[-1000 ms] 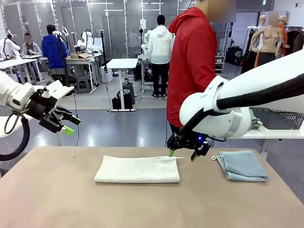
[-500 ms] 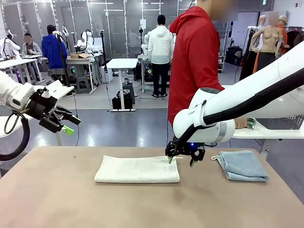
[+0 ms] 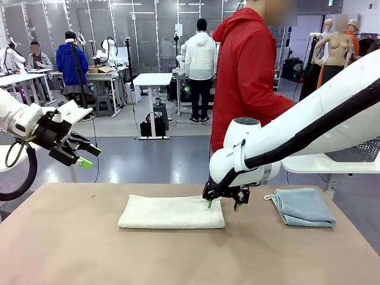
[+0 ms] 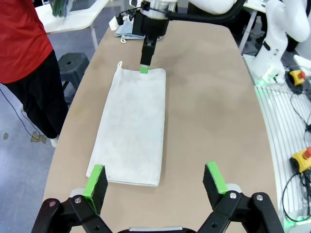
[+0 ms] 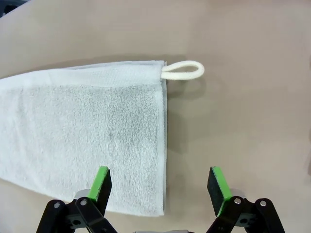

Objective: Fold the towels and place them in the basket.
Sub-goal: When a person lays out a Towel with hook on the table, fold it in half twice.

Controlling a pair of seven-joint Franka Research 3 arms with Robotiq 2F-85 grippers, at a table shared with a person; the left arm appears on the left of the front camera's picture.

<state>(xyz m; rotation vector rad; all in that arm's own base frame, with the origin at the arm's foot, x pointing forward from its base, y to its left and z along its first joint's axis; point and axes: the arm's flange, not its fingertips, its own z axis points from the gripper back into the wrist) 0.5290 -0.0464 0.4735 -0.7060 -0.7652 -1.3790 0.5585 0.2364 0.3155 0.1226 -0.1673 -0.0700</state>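
Note:
The cream-white towel lies folded into a long strip mid-table, its loop at the far right corner. My right gripper hangs open just above the strip's right end. In the right wrist view one pad is over the cloth and the other over bare table, with the gripper straddling the end edge. The pale blue towel lies folded at the right. My left gripper is open, raised off the table's left side, looking along the strip. The dark mesh basket peeks from behind my right arm.
A person in a red jacket stands at the far edge, behind the right arm. A white side table sits at the right, beyond the tabletop. The brown tabletop is bare in front of both towels.
My right arm has swung left and down, bringing its gripper from beside the cream towel's right end to over it. The left arm has stayed put.

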